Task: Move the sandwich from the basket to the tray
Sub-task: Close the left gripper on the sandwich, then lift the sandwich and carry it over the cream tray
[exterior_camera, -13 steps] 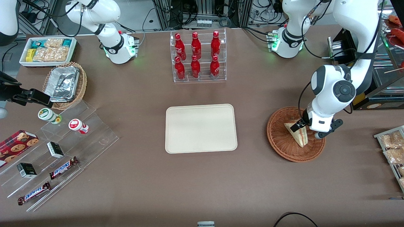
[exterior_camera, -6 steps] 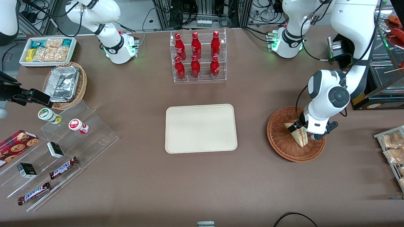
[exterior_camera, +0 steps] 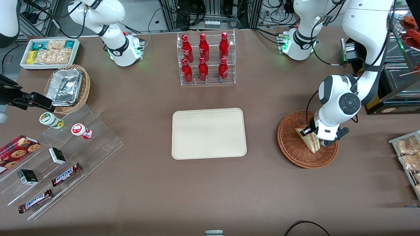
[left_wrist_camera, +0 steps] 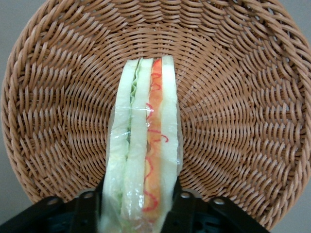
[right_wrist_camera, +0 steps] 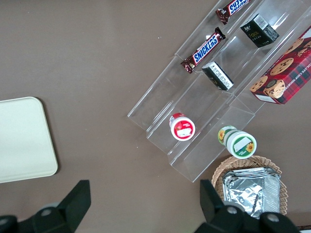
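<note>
Left wrist view: end effector [left_wrist_camera: 138, 206] clamped on sandwich [left_wrist_camera: 143, 145] edge-up in basket [left_wrist_camera: 243, 97], fingers across bread faces; lift to tray [exterior_camera: 209, 133] pending.

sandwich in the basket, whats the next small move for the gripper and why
Probably close and lift: the gripper sits low in the basket with a finger on each side of the sandwich, which still lies there, and the tray is bare.

Overhead front view; two downward wrist close-ups
</note>
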